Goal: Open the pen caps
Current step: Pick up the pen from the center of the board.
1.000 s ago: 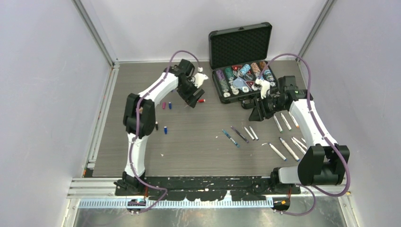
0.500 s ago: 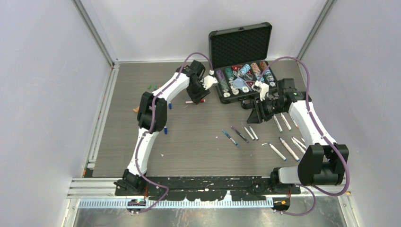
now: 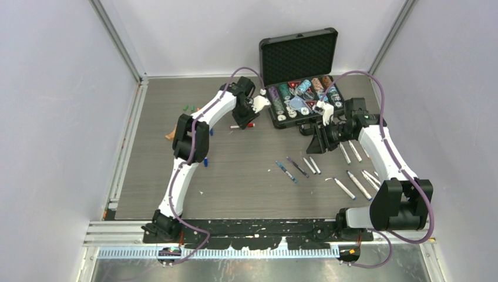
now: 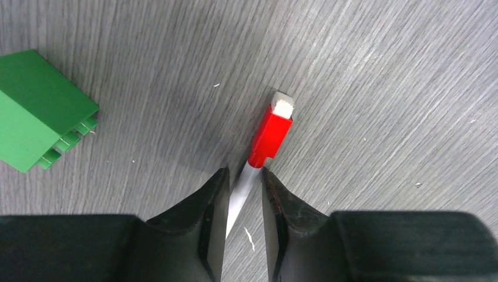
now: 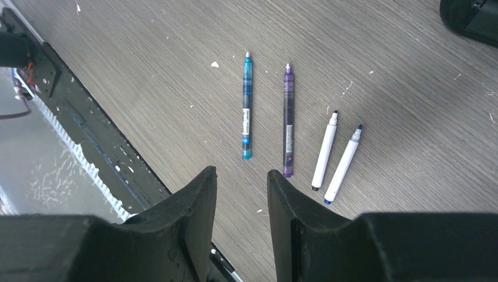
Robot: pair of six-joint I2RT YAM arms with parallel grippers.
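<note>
A white pen (image 4: 242, 189) with a red cap (image 4: 270, 134) lies on the table. My left gripper (image 4: 244, 174) is low over it with the jaws narrowly apart, one on each side of the barrel just behind the cap. In the top view the left gripper (image 3: 242, 119) is over this pen (image 3: 243, 126), left of the case. My right gripper (image 5: 242, 176) is open and empty, held above the table near a teal pen (image 5: 247, 111), a purple pen (image 5: 288, 120) and two white pens (image 5: 325, 151) with bare tips. In the top view the right gripper (image 3: 310, 131) is in front of the case.
A green toy block (image 4: 38, 108) lies behind the red-capped pen. An open black case (image 3: 299, 56) of poker chips stands at the back. Several more pens (image 3: 352, 185) lie at the right. Loose caps lie at the left, among them a blue one (image 3: 206, 161).
My left arm has swung right towards the case, and its gripper now sits over the red-capped pen. The right arm has barely moved.
</note>
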